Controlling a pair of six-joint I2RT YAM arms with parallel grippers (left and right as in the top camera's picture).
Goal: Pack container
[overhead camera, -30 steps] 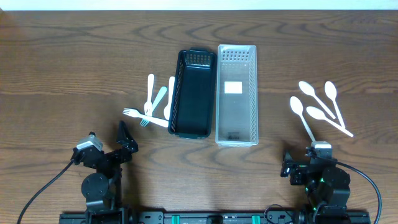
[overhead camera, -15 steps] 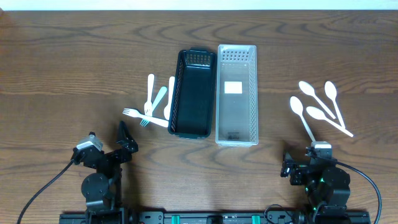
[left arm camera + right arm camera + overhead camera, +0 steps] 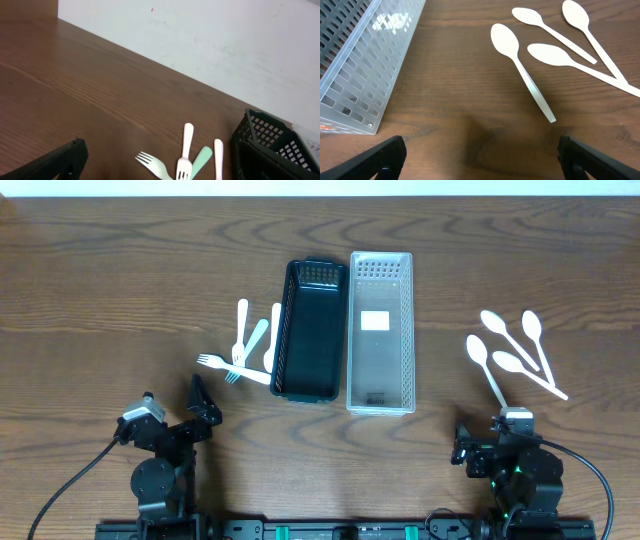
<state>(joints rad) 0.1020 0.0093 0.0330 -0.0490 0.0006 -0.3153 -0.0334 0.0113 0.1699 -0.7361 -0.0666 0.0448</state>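
right gripper (image 3: 482, 152): fingers spread, empty | spoons (image 3: 509, 362): on table (image 3: 100, 300) right of clear container (image 3: 380, 365); nearest spoon (image 3: 517, 65) ahead, handle end toward gripper (slanted slightly) | left gripper (image 3: 205, 405): spread, empty | forks (image 3: 240, 330): ahead, left of black basket (image 3: 310, 340)

You have two long baskets side by side in the middle: one black basket (image 3: 312, 330) and one clear basket (image 3: 381, 365). To their right you can count four white spoons (image 3: 479, 352), all loose on the table. To their left you have four more utensils in a cluster: two white forks (image 3: 213, 363) with tines showing, one pale green piece (image 3: 258, 335) and one white piece (image 3: 275, 330) whose heads you cannot make out
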